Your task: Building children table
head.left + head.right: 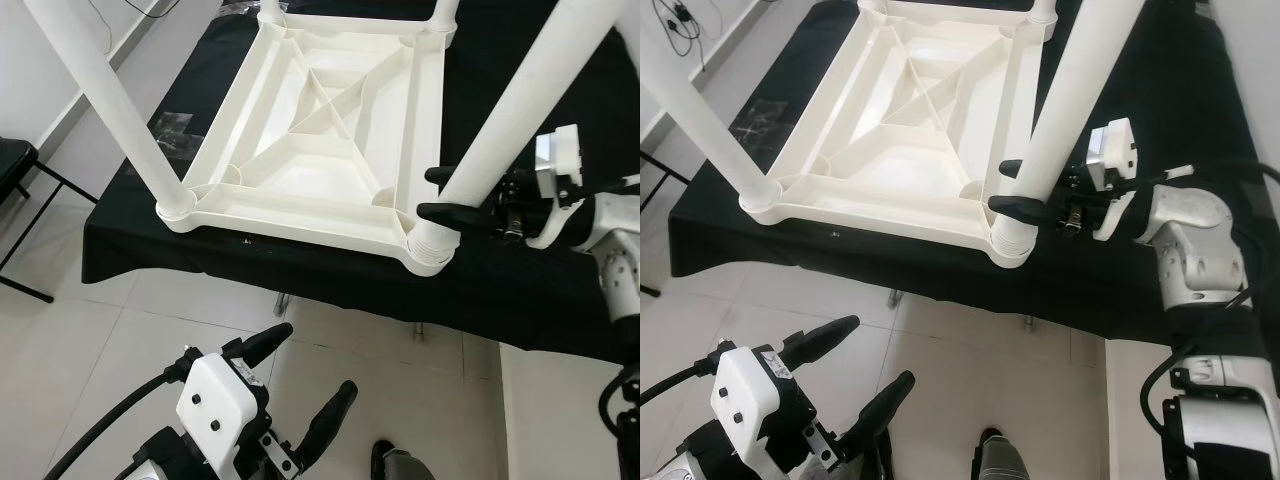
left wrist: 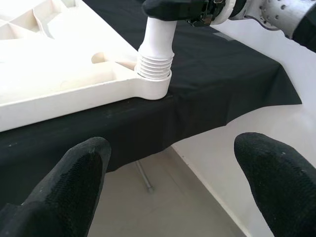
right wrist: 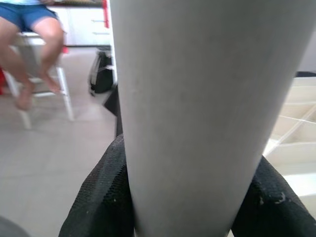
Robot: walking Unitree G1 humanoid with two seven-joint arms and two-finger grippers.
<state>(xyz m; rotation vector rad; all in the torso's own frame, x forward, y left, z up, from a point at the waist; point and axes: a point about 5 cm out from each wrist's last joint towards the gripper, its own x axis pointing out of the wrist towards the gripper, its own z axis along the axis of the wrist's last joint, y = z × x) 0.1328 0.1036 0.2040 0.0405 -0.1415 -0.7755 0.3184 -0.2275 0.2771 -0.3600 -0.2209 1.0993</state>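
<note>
A white plastic children's table (image 1: 320, 110) lies upside down on a black-covered table (image 1: 560, 300). White legs stand up from its corners. My right gripper (image 1: 432, 193) is shut on the near-right leg (image 1: 510, 120), just above the ribbed socket (image 2: 154, 69) at the near-right corner. Its black fingers (image 3: 103, 197) press both sides of the leg (image 3: 197, 98). The near-left leg (image 1: 100, 90) stands in its own corner. My left gripper (image 1: 318, 360) hangs open over the floor, in front of the table's near edge, holding nothing.
The black cloth's near edge (image 2: 207, 123) overhangs the pale tiled floor (image 1: 120, 350). A black chair (image 1: 15, 165) stands at the far left. In the right wrist view a person (image 3: 34, 39) sits on a white chair beyond the table.
</note>
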